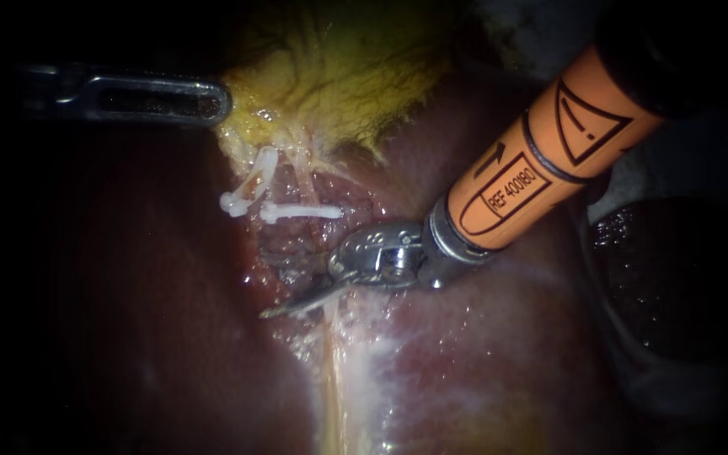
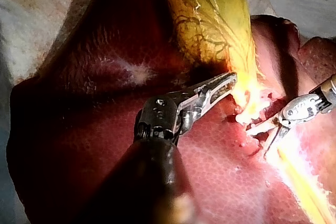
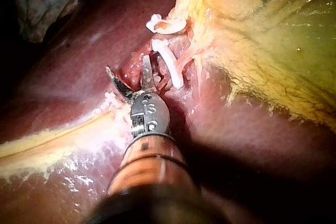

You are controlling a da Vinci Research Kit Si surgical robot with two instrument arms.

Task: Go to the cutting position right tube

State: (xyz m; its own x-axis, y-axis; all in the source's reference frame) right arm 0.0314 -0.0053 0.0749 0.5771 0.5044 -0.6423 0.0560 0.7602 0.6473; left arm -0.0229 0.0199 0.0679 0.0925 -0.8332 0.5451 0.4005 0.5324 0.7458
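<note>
Right instrument (image 3: pixel 127 69), jaws parted and empty, is positioned just beside the clips (image 3: pixel 168 66); cutting position is judged nearly reached.

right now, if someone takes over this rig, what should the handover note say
Left instrument: tip at the edge of the gallbladder.
Right instrument: jaws open, holding nothing, blades close beside the white clips, over the liver.
Done: blades are near the clips.
Left: settle into the cutting position; whether a tube lies between the blades cannot be told. No cut shows.
</note>
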